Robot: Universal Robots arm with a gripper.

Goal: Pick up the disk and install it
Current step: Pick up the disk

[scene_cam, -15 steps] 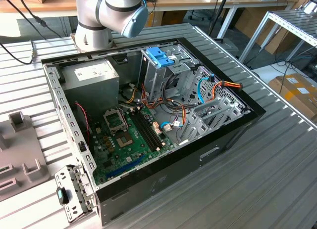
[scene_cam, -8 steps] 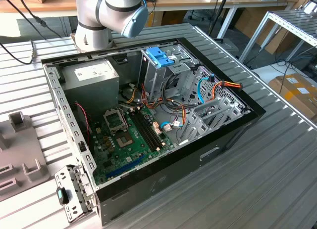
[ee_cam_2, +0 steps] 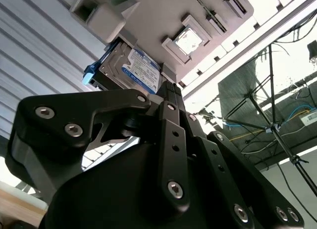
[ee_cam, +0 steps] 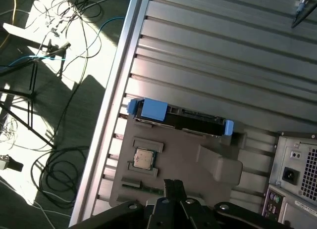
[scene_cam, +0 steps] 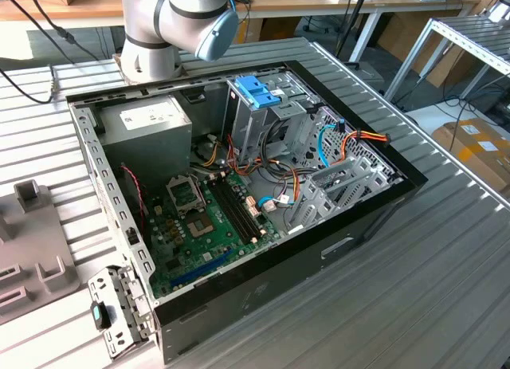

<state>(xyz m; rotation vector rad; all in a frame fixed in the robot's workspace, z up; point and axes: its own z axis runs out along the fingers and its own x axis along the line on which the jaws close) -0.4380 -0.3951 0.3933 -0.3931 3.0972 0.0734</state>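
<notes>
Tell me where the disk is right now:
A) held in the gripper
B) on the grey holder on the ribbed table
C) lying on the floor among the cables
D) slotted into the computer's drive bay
B: in the first wrist view the disk, with its blue rails, sits along the edge of the grey holder on the ribbed table, with the gripper apart from it.

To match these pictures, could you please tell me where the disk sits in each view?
Second wrist view: disk, label showing, against the grey tray's edge.
First wrist view: disk edge-on along that tray's edge.
Exterior view: the tray, the shared landmark, lies at the exterior view's left edge.
</notes>
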